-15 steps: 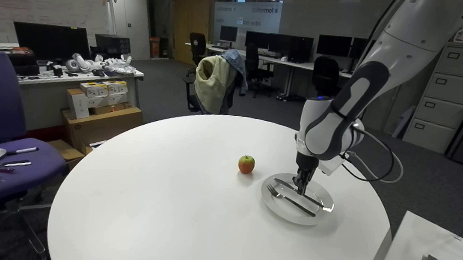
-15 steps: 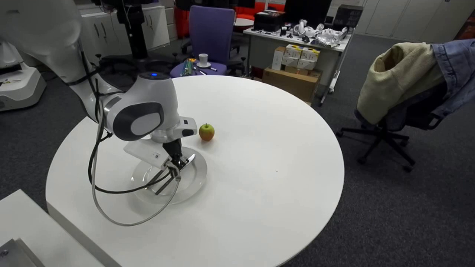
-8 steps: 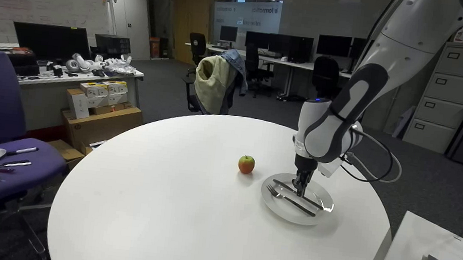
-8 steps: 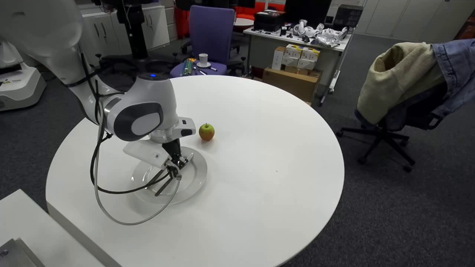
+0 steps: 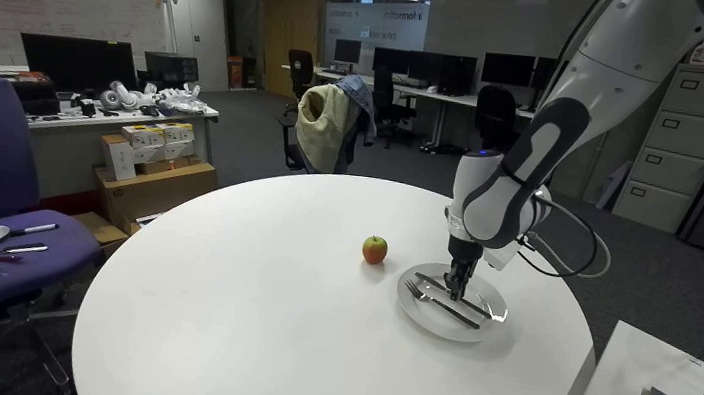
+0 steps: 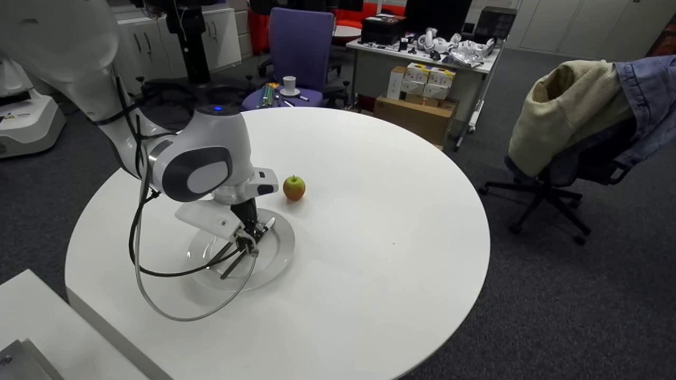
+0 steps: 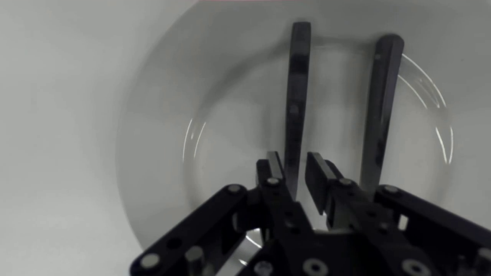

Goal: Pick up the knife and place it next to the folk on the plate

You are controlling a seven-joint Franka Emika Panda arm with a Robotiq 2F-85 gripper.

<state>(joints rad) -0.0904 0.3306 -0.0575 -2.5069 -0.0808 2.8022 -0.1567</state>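
Observation:
The white plate (image 5: 413,310) stands on the table and shows in both exterior views (image 6: 277,259) and the wrist view (image 7: 153,134). The knife (image 5: 428,279) lies across it, its blade end (image 6: 270,224) towards the apple. The silvery fork (image 5: 452,313) lies beside the knife, roughly parallel and a short gap apart. In the wrist view I see the knife's dark handle (image 7: 297,88) and the fork's handle (image 7: 381,107) to its right. My gripper (image 7: 294,161) is down at the plate, fingers apart on either side of the knife, with a visible gap on the right. The fork's tines are hidden in the wrist view.
A red-green apple (image 5: 374,250) stands on the white round table (image 5: 286,321) near the plate. Cables (image 6: 182,319) hang from the arm over the plate's side. A purple chair (image 5: 52,244) with a cup and saucer stands beyond the table edge.
From one second to half a second ago, gripper and knife shifted very slightly towards the fork. Since then almost nothing has moved. The fork and plate have stayed in place.

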